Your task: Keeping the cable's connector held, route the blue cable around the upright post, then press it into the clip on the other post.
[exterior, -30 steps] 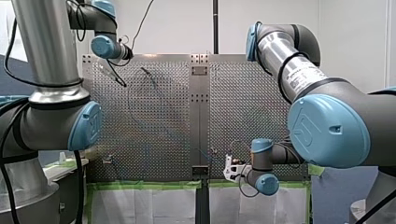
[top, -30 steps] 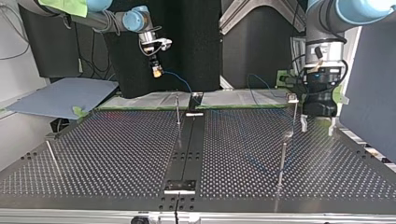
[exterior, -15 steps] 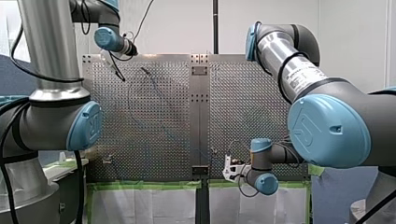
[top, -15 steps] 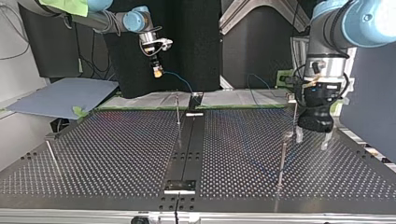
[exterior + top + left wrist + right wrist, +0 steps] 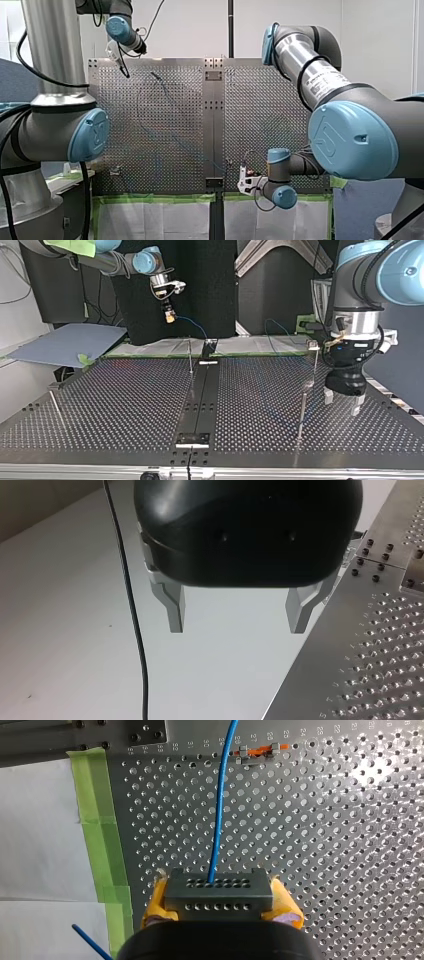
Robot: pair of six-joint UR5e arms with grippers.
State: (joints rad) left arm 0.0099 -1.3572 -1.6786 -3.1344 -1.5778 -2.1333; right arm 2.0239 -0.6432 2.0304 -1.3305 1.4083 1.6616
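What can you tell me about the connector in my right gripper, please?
The connector is a dark grey rectangular block with two rows of small round holes. My right gripper clamps its ends between yellow pads. The blue cable leaves one hole and runs ahead over the perforated table.

Perforated table point(image 5: 125, 405) | green tape point(image 5: 102, 820) along its edge | blue sheet point(image 5: 65, 342) beside table, top view's left

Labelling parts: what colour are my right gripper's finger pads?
Yellow pads, best in the right wrist view.
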